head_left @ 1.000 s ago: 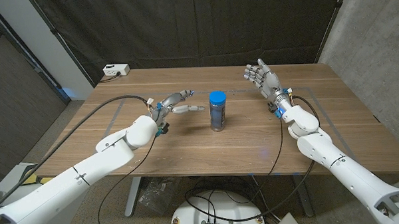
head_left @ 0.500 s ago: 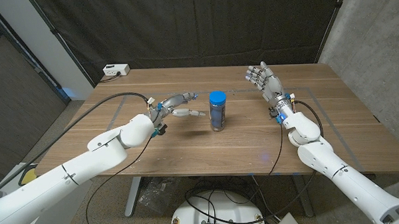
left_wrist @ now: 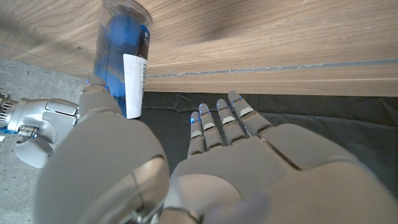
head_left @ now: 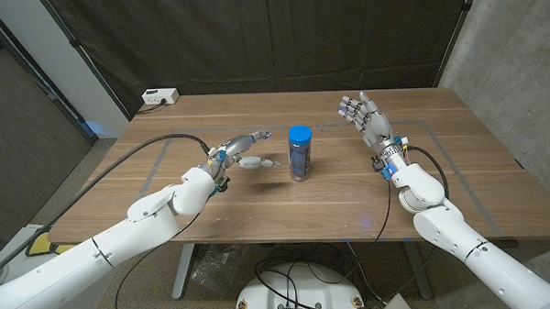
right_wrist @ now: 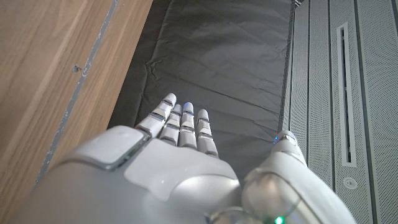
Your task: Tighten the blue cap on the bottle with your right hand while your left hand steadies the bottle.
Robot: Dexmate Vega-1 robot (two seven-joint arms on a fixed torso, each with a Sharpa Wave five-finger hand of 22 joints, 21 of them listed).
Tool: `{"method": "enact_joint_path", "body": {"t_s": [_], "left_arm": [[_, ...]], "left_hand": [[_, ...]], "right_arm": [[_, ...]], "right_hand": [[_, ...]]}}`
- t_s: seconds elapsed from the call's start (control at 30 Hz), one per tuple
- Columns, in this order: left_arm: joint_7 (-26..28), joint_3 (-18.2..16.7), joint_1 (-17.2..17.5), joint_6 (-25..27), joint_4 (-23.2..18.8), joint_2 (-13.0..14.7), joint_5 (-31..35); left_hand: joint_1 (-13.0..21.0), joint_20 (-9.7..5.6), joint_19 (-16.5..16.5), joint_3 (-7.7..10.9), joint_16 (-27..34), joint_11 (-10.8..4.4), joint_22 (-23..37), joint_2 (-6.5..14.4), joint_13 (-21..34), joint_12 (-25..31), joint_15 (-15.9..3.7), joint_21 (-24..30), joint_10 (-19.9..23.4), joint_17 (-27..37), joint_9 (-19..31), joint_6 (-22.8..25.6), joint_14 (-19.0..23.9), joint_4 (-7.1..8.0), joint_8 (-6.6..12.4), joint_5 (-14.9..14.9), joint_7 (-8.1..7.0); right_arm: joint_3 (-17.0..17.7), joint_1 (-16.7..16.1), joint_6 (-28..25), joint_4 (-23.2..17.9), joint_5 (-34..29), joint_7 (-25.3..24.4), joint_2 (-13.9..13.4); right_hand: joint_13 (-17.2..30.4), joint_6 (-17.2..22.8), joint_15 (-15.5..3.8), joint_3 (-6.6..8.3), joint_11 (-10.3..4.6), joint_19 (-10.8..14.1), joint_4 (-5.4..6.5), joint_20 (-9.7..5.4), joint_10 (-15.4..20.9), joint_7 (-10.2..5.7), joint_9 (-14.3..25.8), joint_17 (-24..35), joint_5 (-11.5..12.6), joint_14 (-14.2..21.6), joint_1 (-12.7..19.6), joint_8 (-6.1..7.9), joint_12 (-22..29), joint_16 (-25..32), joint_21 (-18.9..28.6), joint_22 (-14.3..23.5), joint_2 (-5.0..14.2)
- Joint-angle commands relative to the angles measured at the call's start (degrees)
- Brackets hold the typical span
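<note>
A small clear bottle [head_left: 299, 159] with a blue cap [head_left: 298, 134] stands upright at the middle of the wooden table [head_left: 258, 196]. My left hand [head_left: 244, 148] hovers to the bottle's left, fingers spread toward it, a short gap away, holding nothing. The left wrist view shows the bottle [left_wrist: 124, 56] with its white label just beyond my left hand [left_wrist: 224, 162], untouched. My right hand [head_left: 365, 113] is raised to the right of the bottle, fingers apart and upright, well clear of the cap. In the right wrist view my right hand [right_wrist: 180, 168] is open before the dark curtain.
A white power strip [head_left: 160, 97] lies at the table's far left corner. Black cables [head_left: 165, 145] run along both arms over the table. A dark curtain [head_left: 271, 35] hangs behind the far edge.
My left arm has slid slightly back toward me, its hand staying near the bottle's left side. My right hand has drifted slightly right and toward me. The bottle has not moved.
</note>
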Motion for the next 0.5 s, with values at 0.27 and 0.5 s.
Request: {"method": "enact_joint_path", "body": {"t_s": [0.27,0.5], "left_arm": [[5.0,2.1,-1.0,-13.3,11.3,-6.9,2.0],[5.6,3.0,-1.7,-16.3,14.8,-9.9,1.3]], "left_hand": [[-1.8,-0.81,1.1,-0.74,-0.2,0.68,0.2,-0.3,0.2,-0.5,-1.81,-0.3,0.8,0.2,0.2,0.4,0.9,0.90,-0.32,0.0,0.30],[-2.4,-0.70,1.5,-1.15,-0.2,0.70,0.2,-0.4,0.2,-0.6,-1.74,-0.4,1.2,0.2,0.2,1.0,1.3,1.28,-0.30,-0.1,0.30]], "right_arm": [[0.7,-4.0,-0.2,-3.6,-1.0,-2.0,-1.4],[0.5,-4.0,-0.1,-3.3,-0.9,-1.5,-1.4]], "right_hand": [[0.2,0.6,-0.12,0.19,-0.05,0.5,-0.39,0.18,0.6,0.08,0.1,0.2,-0.1,0.7,0.8,0.46,0.1,0.2,-0.4,0.2,0.07],[0.2,0.8,-0.13,0.17,-0.04,0.5,-0.41,0.24,0.6,0.13,0.1,0.2,-0.1,0.7,0.8,0.50,0.1,0.2,-0.5,0.2,0.07]]}}
